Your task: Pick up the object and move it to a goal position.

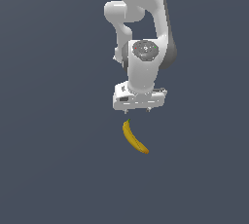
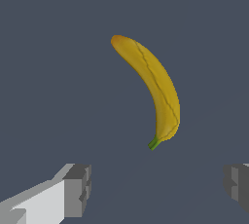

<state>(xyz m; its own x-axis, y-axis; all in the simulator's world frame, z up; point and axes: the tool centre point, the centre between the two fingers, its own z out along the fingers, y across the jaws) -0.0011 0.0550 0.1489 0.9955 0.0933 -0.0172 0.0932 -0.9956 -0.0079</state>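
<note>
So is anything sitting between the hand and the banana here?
Nothing. In the wrist view only bare dark floor separates the open hand from the banana; the exterior view shows the same empty gap below the hand.

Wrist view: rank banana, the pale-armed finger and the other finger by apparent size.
1. banana, largest.
2. Pale-armed finger.
3. Other finger, cropped by the frame edge, so its rank is unsure. Both sit nearer the camera than the banana.

banana (image 1: 134, 139) | yellow, curved, green stem tip | lying flat on dark floor
</note>
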